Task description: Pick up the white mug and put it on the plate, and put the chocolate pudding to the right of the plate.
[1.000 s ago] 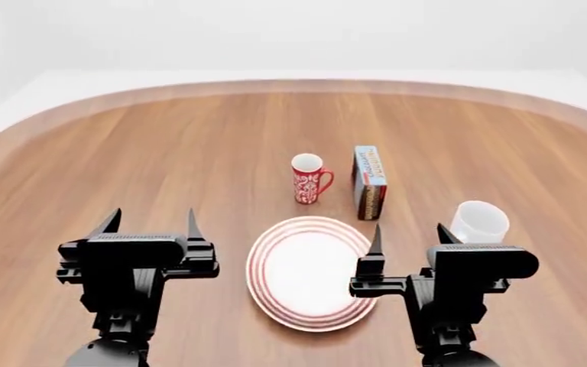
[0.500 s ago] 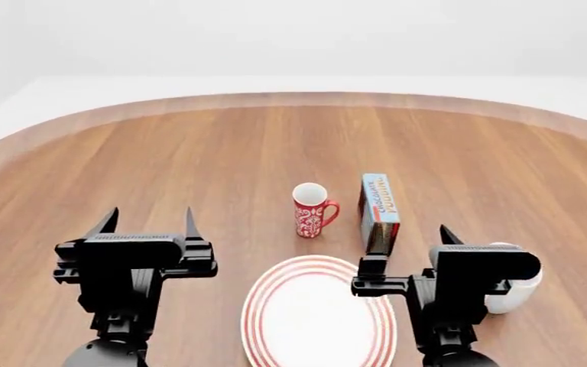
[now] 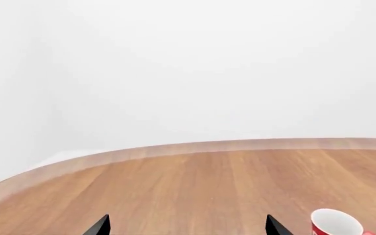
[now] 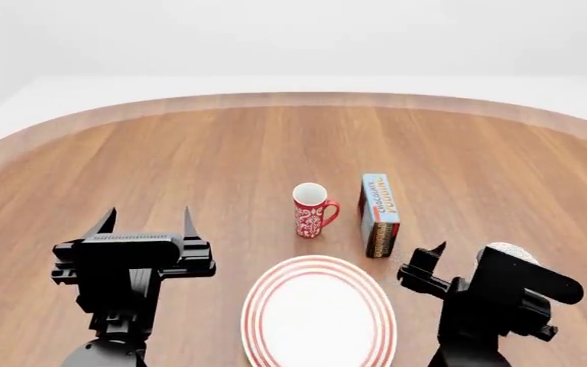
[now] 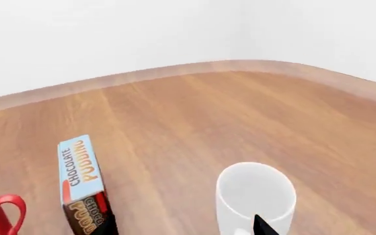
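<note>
Looking down from our head camera, we see the plate on the wooden table close in front of us, between our two arms, with nothing on it. Behind it stand the red mug, handle turned to the right, and just to that mug's right the chocolate pudding, resting on a long narrow edge with its light blue lettered face up. The carton is beyond the plate's right rim (not beside the plate).

The white mug sits off to the right of the plate, upright and largely hidden behind our right arm in the head view. Our right wrist camera shows it better: the white mug stands with its open mouth up, well apart from the chocolate pudding, and one dark fingertip shows in front of its near wall. Whether that tip touches the mug we cannot tell.

Our right gripper is turned at an angle toward the mug; both fingers are seen, spread wide apart. It holds nothing that we can see.

Our left gripper hovers left of the plate with its two fingers spread well apart and nothing between them. Its wrist camera shows both tips apart, and the red mug near the frame's edge.
</note>
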Tool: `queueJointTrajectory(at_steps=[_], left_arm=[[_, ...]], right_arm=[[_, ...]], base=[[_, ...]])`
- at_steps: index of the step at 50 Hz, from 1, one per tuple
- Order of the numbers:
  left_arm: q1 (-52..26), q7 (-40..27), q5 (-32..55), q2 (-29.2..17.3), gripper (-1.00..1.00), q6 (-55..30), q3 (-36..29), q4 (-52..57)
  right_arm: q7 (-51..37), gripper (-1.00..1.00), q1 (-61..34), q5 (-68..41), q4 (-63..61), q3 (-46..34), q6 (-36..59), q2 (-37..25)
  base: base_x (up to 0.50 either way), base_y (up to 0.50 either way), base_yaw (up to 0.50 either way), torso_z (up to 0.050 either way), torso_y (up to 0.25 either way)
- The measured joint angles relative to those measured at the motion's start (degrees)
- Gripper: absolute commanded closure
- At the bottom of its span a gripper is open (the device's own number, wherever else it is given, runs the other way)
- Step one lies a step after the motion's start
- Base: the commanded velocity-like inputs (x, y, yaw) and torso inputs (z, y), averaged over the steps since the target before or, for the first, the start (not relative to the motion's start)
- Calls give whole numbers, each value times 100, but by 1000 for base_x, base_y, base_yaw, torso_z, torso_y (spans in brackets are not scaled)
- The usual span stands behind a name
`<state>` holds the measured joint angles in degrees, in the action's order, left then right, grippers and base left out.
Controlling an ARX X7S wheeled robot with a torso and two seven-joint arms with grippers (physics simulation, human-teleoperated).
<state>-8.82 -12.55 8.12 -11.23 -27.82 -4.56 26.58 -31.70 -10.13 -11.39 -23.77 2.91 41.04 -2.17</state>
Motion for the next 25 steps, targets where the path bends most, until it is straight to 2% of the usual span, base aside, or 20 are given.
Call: queueJointTrajectory(at_steps=[14, 25], left_arm=[[-12, -50, 46, -38, -100, 8, 3, -9], [-20, -88, 80, -64, -100, -1, -11, 10]], right_arm=[[-721, -100, -53, -968, 373, 419, 485, 44], [-845, -100, -140, -1212, 627, 336, 566, -198]], base=[[0, 0, 0, 0, 0], [0, 0, 0, 0, 0]])
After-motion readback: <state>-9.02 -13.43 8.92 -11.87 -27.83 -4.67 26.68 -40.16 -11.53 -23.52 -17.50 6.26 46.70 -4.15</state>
